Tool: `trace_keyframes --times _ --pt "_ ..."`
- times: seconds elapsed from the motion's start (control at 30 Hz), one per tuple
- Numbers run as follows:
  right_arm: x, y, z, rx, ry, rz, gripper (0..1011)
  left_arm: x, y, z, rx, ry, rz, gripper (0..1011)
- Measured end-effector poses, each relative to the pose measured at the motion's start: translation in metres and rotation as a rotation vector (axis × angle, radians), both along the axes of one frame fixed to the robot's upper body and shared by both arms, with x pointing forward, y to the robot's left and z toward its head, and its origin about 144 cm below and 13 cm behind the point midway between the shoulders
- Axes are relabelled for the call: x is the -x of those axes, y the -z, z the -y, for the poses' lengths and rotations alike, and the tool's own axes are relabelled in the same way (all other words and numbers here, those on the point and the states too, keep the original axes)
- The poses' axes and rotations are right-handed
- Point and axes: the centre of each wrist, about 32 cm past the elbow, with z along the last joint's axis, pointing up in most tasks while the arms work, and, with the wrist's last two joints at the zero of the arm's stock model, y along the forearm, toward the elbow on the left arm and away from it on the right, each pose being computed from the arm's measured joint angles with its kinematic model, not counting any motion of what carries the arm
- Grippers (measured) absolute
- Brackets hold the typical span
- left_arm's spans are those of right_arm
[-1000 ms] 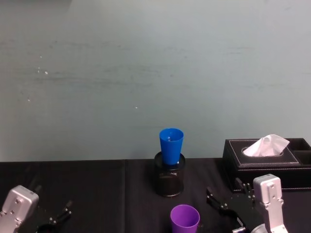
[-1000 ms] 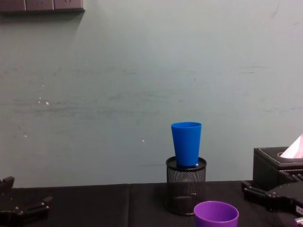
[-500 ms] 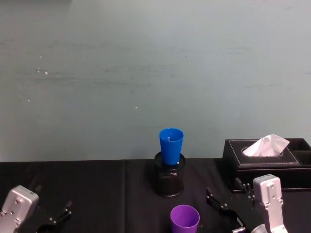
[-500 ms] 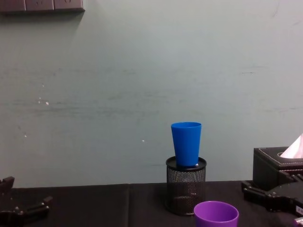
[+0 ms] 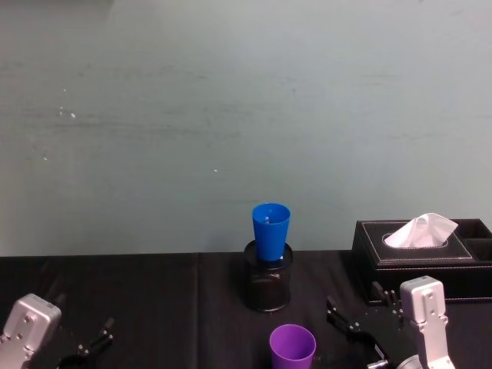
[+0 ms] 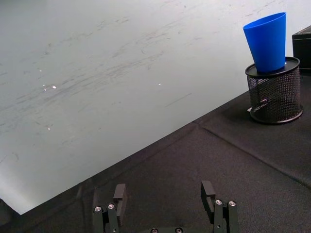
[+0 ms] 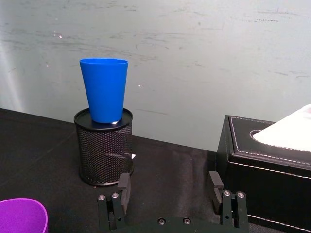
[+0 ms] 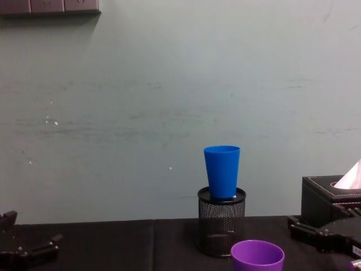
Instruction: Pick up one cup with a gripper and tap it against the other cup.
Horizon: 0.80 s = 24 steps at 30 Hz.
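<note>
The purple cup (image 5: 292, 346) stands upright on the black table near the front edge, in front of a black mesh holder (image 5: 267, 288). The purple cup (image 8: 257, 257) (image 7: 22, 216) is also in the chest and right wrist views. The blue cup (image 5: 270, 231) (image 8: 221, 171) (image 7: 104, 90) (image 6: 267, 41) sits upright on top of that holder. My right gripper (image 5: 360, 309) (image 7: 169, 187) is open, low over the table to the right of the purple cup and apart from it. At the front left my left gripper (image 5: 77, 329) (image 6: 164, 194) is open, holding nothing.
A black tissue box (image 5: 423, 257) (image 7: 262, 165) with a white tissue stands at the back right, just behind my right gripper. A pale wall rises directly behind the table. Open black tabletop lies between my left gripper and the holder (image 6: 274, 92).
</note>
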Motion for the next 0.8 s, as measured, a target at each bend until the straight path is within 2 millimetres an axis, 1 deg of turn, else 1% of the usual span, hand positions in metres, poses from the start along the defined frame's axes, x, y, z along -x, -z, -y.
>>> trace_keyframes --times 0.8 --pt "0.0 0.0001 0.0 0.0 0.002 0.0 1003 0.0 0.0 0.0 0.0 0.0 0.0 1000"
